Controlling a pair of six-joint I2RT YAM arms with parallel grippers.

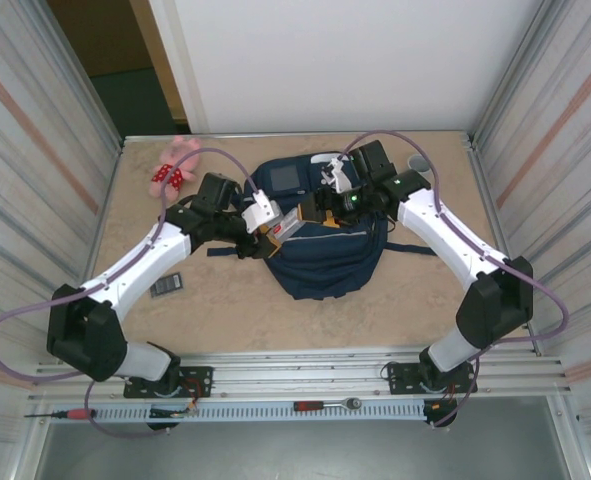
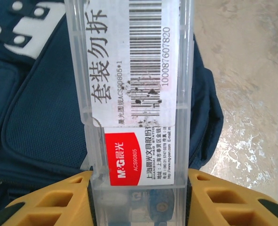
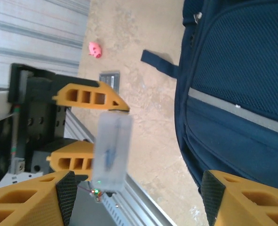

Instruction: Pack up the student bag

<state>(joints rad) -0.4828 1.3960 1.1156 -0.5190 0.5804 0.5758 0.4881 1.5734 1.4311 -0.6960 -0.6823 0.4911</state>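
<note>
While the left gripper clamps one end of a clear box over the bag, which lies mid-table, the right gripper gapes empty beside it. No open pocket is visible. Let go now, the smooth box would likely slide off the fabric, and the end-only grip could let it swivel.

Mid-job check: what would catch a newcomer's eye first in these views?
The navy student bag lies mid-table and is by far the largest thing. Over its edge, the left pincer is shut on a clear plastic case with a barcode label, while the right pincer is open close by the bag. A pink plush toy sits near the table's far left corner.
</note>
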